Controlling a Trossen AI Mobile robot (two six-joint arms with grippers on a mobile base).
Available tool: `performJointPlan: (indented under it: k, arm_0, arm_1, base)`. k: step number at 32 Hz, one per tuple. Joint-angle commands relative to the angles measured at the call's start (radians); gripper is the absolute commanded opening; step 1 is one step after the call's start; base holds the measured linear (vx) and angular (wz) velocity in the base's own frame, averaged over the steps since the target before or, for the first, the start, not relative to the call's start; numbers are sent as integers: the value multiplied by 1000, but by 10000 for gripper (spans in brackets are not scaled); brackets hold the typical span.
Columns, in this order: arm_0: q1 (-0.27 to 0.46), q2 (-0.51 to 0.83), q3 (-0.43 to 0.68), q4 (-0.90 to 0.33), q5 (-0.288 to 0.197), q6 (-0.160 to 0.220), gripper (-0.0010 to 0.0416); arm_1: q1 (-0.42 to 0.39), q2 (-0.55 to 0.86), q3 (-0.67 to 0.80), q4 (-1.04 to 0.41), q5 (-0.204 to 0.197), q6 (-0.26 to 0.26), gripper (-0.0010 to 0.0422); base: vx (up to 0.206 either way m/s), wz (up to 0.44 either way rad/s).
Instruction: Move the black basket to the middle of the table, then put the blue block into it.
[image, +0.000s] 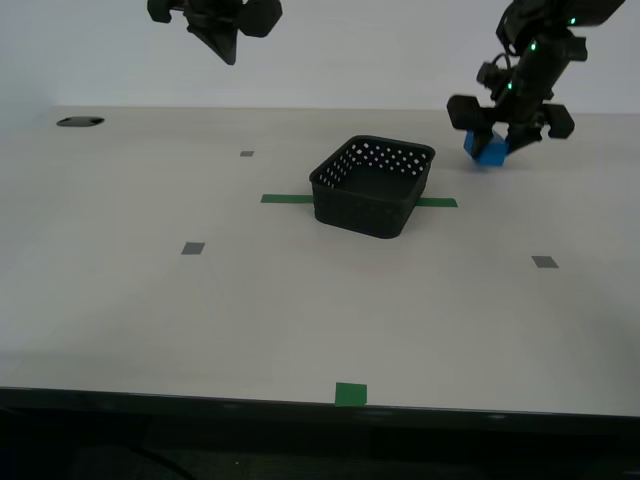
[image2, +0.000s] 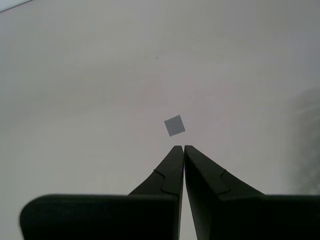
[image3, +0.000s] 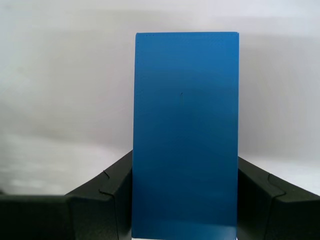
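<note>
The black basket (image: 372, 185) stands near the middle of the pale table (image: 200, 320), over a green tape strip. My first gripper (image: 492, 148) is shut on the blue block (image: 487, 150) and holds it in the air to the exterior view's right of the basket, a little behind it. In the first wrist view the blue block (image3: 185, 135) fills the space between the jaws. My second gripper (image: 228, 48) hangs high at the back on the exterior view's left, shut and empty (image2: 180, 148), above a small grey square (image2: 174, 125).
Green tape strips (image: 286, 198) run beside the basket, and a green tape piece (image: 350, 394) marks the front edge. Small grey squares (image: 193, 248) (image: 544, 262) dot the table. A dark oval hole (image: 80, 122) lies at the far back on the exterior view's left.
</note>
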Motion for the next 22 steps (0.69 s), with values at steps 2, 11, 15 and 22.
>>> performJointPlan:
  k: [2,11,15,22]
  arm_0:
    - [0,-96,1,-23,-58,-2,-1]
    - [44,-221,1,-105,-147,-5,-1]
    - [127,-227,-2,-172,-166,-21,-1]
    - [307,-227,-7,-214,-170,-20,-1]
  arm_1:
    - [2,-1,1,8,3,5,0]
    - [5,-1,1,31,2,5,0]
    - [16,-1,1,37,2,5,0]
    - [51,2,1,45,-16,5,0]
  base:
    - [0,0]
    - [0,0]
    - [0,0]
    - [0,0]
